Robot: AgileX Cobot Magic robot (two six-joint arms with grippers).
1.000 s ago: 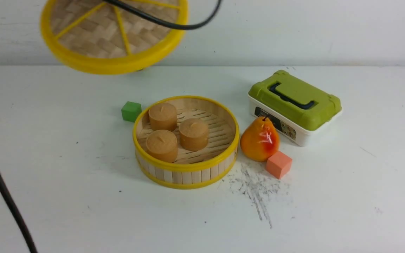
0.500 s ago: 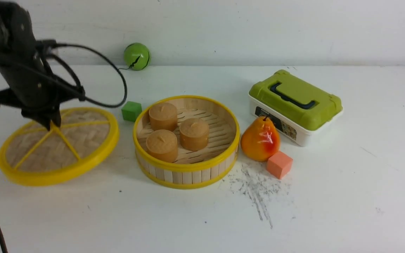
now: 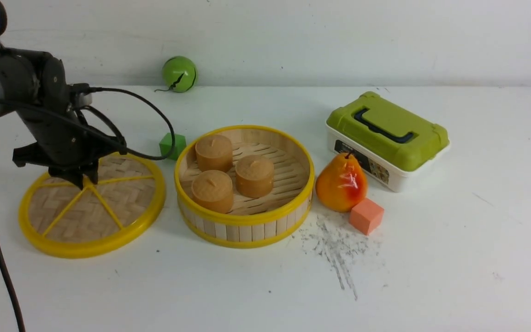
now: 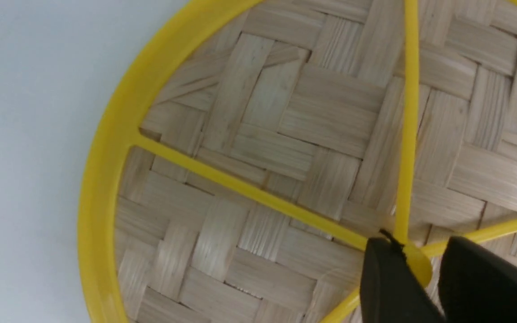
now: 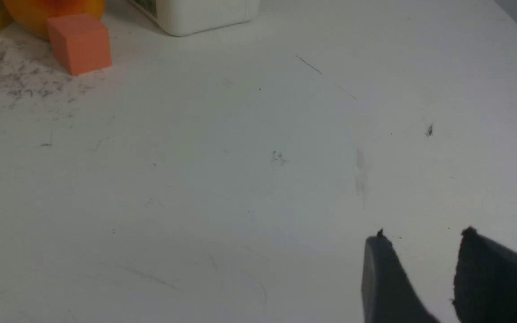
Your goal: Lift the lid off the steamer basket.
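Down onto the white table (image 3: 247, 286) comes the flat round woven bamboo lid with the yellow rim (image 3: 92, 207); half a second ago it hung tilted with one edge up, and now it lies flat, just left of the round bamboo-slat steamer basket with yellow rims (image 3: 244, 228), close by but not touching it. From the front, the basket is open on top and three brown round cakes (image 3: 231, 177) sit inside it. The black left gripper (image 3: 81, 180) points down at the middle of the lid. A small green cube (image 3: 172, 145) sits behind the two, and a shiny orange pear (image 3: 340, 183) stands on the other side of the basket. From the left wrist, the lid (image 4: 285, 148) fills the picture, and the left gripper (image 4: 420, 251) has its two black jaws on each side of the small yellow knob (image 4: 418, 269). A little gap shows on one side of the knob, so the jaws look parted and seem to have let go. From the right wrist, the right gripper (image 5: 422, 235) hangs over bare table with its jaws apart and nothing between them. I think the job is nearly done: the lid is off, and the left arm only needs to lift away.
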